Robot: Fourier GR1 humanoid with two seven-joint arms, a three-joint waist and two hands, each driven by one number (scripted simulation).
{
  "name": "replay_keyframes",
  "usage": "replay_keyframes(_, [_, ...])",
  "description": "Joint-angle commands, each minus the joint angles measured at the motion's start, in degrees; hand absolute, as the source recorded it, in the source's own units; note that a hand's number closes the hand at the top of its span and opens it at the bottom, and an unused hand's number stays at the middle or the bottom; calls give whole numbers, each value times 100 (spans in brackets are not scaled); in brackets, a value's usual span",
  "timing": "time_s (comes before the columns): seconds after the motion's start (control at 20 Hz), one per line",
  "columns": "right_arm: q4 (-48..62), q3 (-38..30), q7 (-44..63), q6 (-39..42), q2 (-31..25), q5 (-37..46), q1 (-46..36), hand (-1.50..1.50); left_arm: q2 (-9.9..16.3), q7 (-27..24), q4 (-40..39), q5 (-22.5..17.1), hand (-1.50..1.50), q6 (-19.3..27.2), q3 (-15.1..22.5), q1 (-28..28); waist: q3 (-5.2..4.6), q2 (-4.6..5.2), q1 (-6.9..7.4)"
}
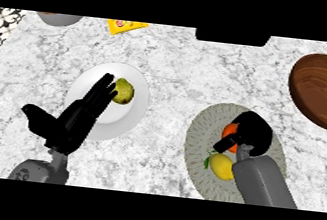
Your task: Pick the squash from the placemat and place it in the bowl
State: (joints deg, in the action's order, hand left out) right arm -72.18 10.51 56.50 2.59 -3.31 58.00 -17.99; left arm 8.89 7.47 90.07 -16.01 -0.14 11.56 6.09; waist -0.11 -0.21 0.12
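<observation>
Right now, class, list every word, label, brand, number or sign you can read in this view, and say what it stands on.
None can be read.
Yellow packet at the counter's far edge: reddish marks on it, too blurred to read.
Wooden bowl, white plate, placemat: no text shows; the placemat carries only a pattern.

a kitchen: a speckled grey-white marble counter (193,70) fills the view, set with tableware and food. a white plate (133,111) carries a yellow-green fruit (124,91), a round patterned placemat (204,136) lies nearby, a dark wooden bowl (324,91) sits at the right edge, and a yellow packet (125,26) rests at the back
</observation>
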Motion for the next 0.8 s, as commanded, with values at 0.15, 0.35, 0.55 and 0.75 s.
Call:
replay_keyframes(0.15, [-52, 100, -373, -168, -72, 273, 439, 150, -131, 238, 17, 104, 0, -89, -287, 192, 11, 18, -14])
replay_keyframes(0.35, [649, 81, -144, -250, 181, 595, -322, 150, -356, -386, -286, 383, 0, -221, -21, -170, 10, 27, 9])
replay_keyframes(0.55, [434, 122, -124, 303, 111, 673, -562, 150, -78, 349, 77, 101, 0, -280, -462, 177, 11, 22, 12])
replay_keyframes(0.75, [1118, -38, -913, 536, -161, 443, -959, 150, -112, 356, 355, 119, 0, -356, -322, -150, 12, 27, 50])
